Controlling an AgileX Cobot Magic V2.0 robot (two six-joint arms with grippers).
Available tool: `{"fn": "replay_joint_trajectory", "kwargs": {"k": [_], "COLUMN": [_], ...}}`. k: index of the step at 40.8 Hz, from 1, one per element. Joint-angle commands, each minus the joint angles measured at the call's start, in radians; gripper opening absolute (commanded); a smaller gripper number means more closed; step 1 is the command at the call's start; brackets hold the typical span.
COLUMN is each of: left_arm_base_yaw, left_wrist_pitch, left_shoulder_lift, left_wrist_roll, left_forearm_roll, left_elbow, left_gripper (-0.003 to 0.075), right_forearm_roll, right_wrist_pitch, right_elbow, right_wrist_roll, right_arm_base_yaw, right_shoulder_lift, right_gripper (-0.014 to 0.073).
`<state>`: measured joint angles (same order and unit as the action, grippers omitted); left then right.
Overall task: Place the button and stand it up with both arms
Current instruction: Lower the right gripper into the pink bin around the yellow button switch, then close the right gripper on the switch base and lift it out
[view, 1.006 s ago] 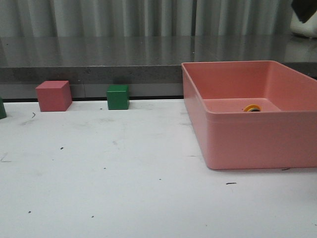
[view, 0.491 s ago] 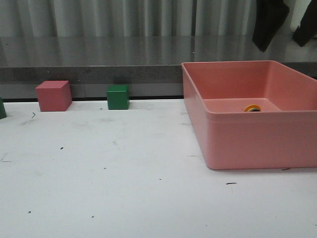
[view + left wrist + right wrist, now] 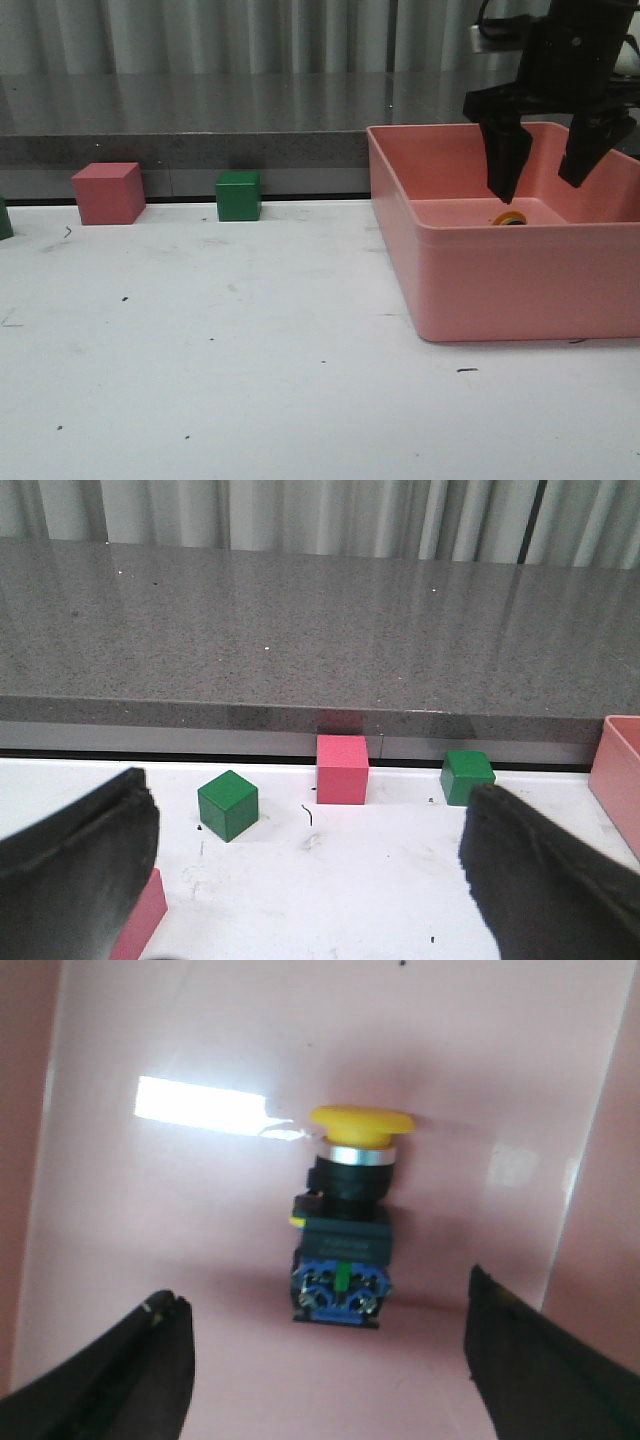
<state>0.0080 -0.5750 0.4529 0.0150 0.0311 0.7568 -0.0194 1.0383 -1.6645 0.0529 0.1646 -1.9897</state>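
The button (image 3: 342, 1230) lies on its side on the floor of the pink bin (image 3: 500, 290), with its yellow cap (image 3: 360, 1125) pointing away from the fingers and its blue-and-black base nearest them. In the front view only its yellow cap (image 3: 509, 217) shows over the bin wall. My right gripper (image 3: 538, 190) is open and hangs over the bin, just above the button. In the right wrist view the right gripper (image 3: 325, 1360) straddles the button's base without touching it. My left gripper (image 3: 310, 880) is open and empty, high over the white table.
A pink cube (image 3: 108, 193) and a green cube (image 3: 238, 195) stand at the table's back edge. The left wrist view shows them (image 3: 342, 768) (image 3: 467, 776), another green cube (image 3: 228, 803), and a pink cube (image 3: 140, 920) by the left finger. A grey ledge (image 3: 200, 120) runs behind.
My right arm has come down from the top right corner into full view and now hangs over the bin above the button. The button and cubes have not moved.
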Motion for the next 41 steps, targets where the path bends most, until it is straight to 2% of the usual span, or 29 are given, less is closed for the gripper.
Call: {"fn": "replay_joint_trajectory", "kwargs": {"k": [1, 14, 31, 34, 39, 41], "left_arm_base_yaw": [-0.007, -0.007, -0.007, -0.007, -0.007, -0.007], "left_wrist_pitch": [0.087, 0.087, 0.087, 0.087, 0.087, 0.087], "left_shoulder_lift": [0.013, 0.013, 0.013, 0.013, 0.013, 0.013], "left_wrist_roll": [0.001, 0.001, 0.001, 0.001, 0.001, 0.001], "left_forearm_roll": [0.002, 0.002, 0.002, 0.002, 0.002, 0.002], "left_elbow": [0.034, 0.034, 0.034, 0.034, 0.034, 0.034], "left_gripper": [0.0598, 0.0598, 0.0598, 0.0598, 0.0598, 0.0598], "right_forearm_roll": [-0.051, -0.042, 0.003, 0.012, 0.013, 0.013], "right_wrist_pitch": [0.004, 0.017, 0.045, 0.055, 0.071, 0.08], "right_elbow": [-0.058, -0.14, -0.165, -0.176, -0.203, -0.216], "right_wrist_roll": [0.039, 0.061, 0.061, 0.061, 0.061, 0.061], "right_arm_base_yaw": [-0.002, -0.003, -0.003, -0.003, -0.003, -0.003], "right_shoulder_lift": [0.012, -0.1, -0.166, -0.166, -0.163, -0.162], "right_gripper": [0.0573, 0.0548, 0.054, 0.049, 0.0283, 0.0231]}}
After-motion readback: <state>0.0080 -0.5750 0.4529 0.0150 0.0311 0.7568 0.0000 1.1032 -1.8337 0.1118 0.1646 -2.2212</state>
